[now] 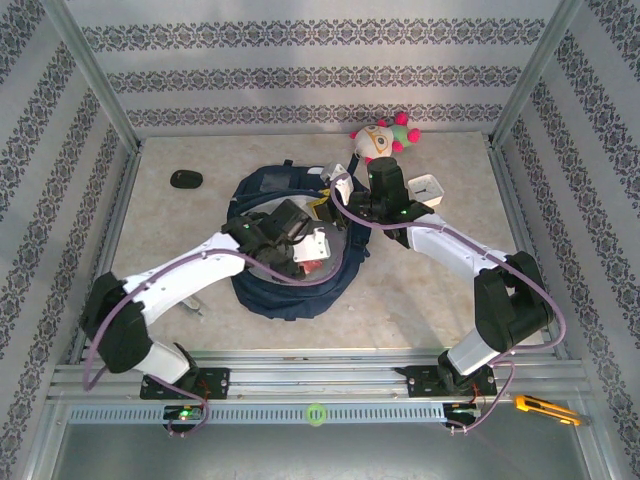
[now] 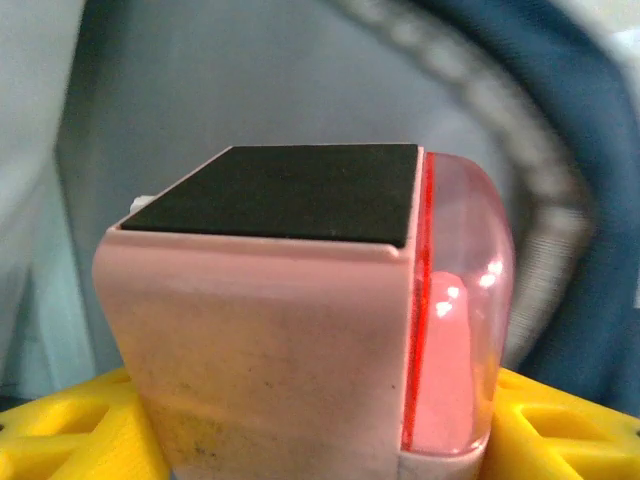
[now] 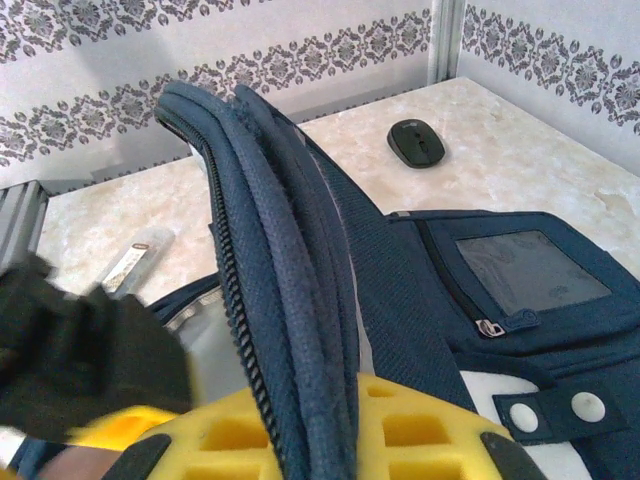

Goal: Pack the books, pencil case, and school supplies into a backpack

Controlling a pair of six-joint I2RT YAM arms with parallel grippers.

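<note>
- From above, the large navy-blue fabric backpack (image 1: 268, 296) lies flat mid-table, mouth gaping. Its long axis runs roughly from the near edge toward the back wall.
- The left gripper (image 1: 303, 256) hangs over the open mouth, with a small pink block (image 1: 306, 263) pinched below it. Its axis cannot be read here.
- The right gripper (image 1: 346, 204) sits at the backpack's far right rim, beside a small open white container (image 1: 425, 187).
- A black oval object (image 1: 186, 179) lies well apart at the far left. A round-headed plush toy (image 1: 385, 138) rests by the back wall.
- In the left wrist view, the left gripper (image 2: 320, 440) clamps the pink block (image 2: 270, 340) between yellow fingers (image 2: 60, 430). The block's black face is uppermost and its clear pink cap is on the right. The pale lining and navy zipped edge of the backpack (image 2: 590, 200) surround it.
- In the right wrist view, the right gripper (image 3: 310, 435) is closed on the rim of the backpack (image 3: 285, 230). The zipped rim stands up between the yellow fingers (image 3: 420, 430).
- The black oval object (image 3: 417, 143) lies on the table beyond.
</note>
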